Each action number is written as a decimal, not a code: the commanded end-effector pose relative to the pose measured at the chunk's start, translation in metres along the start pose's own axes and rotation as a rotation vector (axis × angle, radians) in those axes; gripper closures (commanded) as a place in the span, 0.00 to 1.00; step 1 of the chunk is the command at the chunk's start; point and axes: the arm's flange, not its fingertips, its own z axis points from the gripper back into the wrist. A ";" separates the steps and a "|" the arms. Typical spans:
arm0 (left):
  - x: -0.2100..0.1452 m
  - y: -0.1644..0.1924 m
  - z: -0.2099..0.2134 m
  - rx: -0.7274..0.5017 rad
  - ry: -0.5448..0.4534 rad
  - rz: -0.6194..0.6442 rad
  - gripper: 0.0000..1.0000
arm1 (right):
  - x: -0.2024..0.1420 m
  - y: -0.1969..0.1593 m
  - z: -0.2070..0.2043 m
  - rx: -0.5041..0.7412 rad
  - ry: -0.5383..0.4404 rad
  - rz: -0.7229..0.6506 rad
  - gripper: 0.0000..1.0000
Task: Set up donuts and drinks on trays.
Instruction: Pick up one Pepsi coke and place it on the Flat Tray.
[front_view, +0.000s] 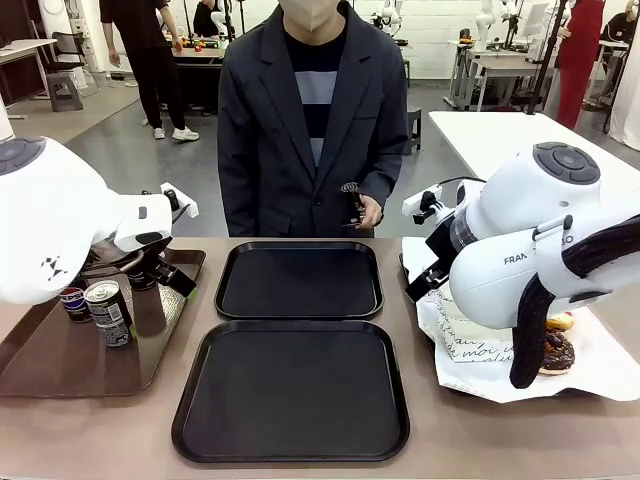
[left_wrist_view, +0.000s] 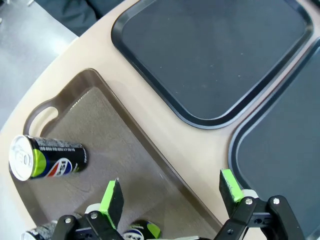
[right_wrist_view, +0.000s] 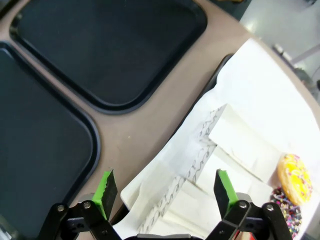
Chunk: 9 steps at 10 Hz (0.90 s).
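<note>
Jaws wide on both: left end effector (left_wrist_view: 170, 189) over brown tray (left_wrist_view: 100, 117) with cans (left_wrist_view: 47, 157), right end effector (right_wrist_view: 165, 183) over paper sleeves (right_wrist_view: 200, 165).

The brown tray (left_wrist_view: 110, 135) lies beneath and ahead of the left gripper (left_wrist_view: 170, 182). The white paper sheet (right_wrist_view: 260, 90) spreads under the right gripper (right_wrist_view: 165, 177). Beyond both grippers, across the beige table (front_view: 100, 430), stands a person (front_view: 300, 120) in a dark blazer.
</note>
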 end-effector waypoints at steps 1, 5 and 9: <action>-0.043 -0.018 0.057 -0.063 0.023 -0.063 0.00 | -0.047 0.026 0.056 0.062 0.057 0.002 0.00; -0.112 -0.041 0.123 -0.128 0.158 -0.114 0.00 | -0.131 0.061 0.128 0.086 0.184 0.009 0.00; -0.030 -0.021 0.148 -0.135 0.218 -0.100 0.00 | -0.032 0.031 0.159 0.086 0.224 0.018 0.00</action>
